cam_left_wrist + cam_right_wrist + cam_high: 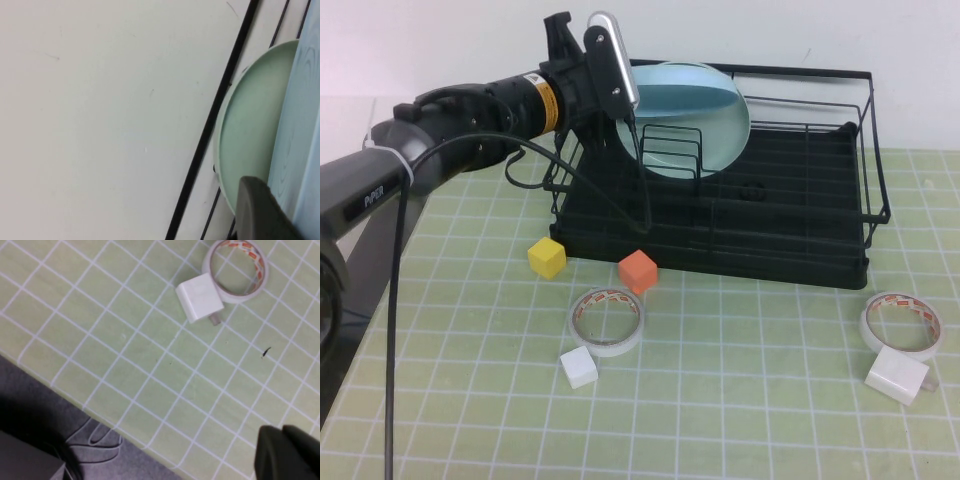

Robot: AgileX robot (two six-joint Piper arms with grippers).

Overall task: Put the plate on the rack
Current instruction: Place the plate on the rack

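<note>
A: Plate (695, 115), sky-blue, is held tilted over the rack (770, 215) near its left end, above the upright divider loops. Any writing to read?

B: On the far left of the high view the left arm (380, 195) carries white letters, partly hidden, ending in "PER". A yellow warning sticker (548, 100) sits near the wrist; its text is too small to read. The two tape rolls have reddish print on their inner cores, unreadable.

A: Where is the left gripper (260, 210)?

B: Up at the rack's left end, against the blue plate's edge. In the left wrist view one dark finger lies on the plate's face; its fingers look pinched on the rim, though only that one shows.

A: What does that view add?

B: A pale mint-green plate (250, 135) standing behind the blue one, beside a black rack rail, with white wall beyond. In the high view it shows too.

A: And on the table (720, 400), left to right?

B: Yellow cube (546, 257), white block (579, 368), tape roll (607, 320), orange cube (638, 271), all near the rack's front left corner. Towards the right edge, a second tape roll (902, 325) touches a white charger (897, 378).

A: The right gripper (290, 452)?

B: Only its own wrist view shows it: fingers pressed together, empty, above the table's edge near that charger.
</note>
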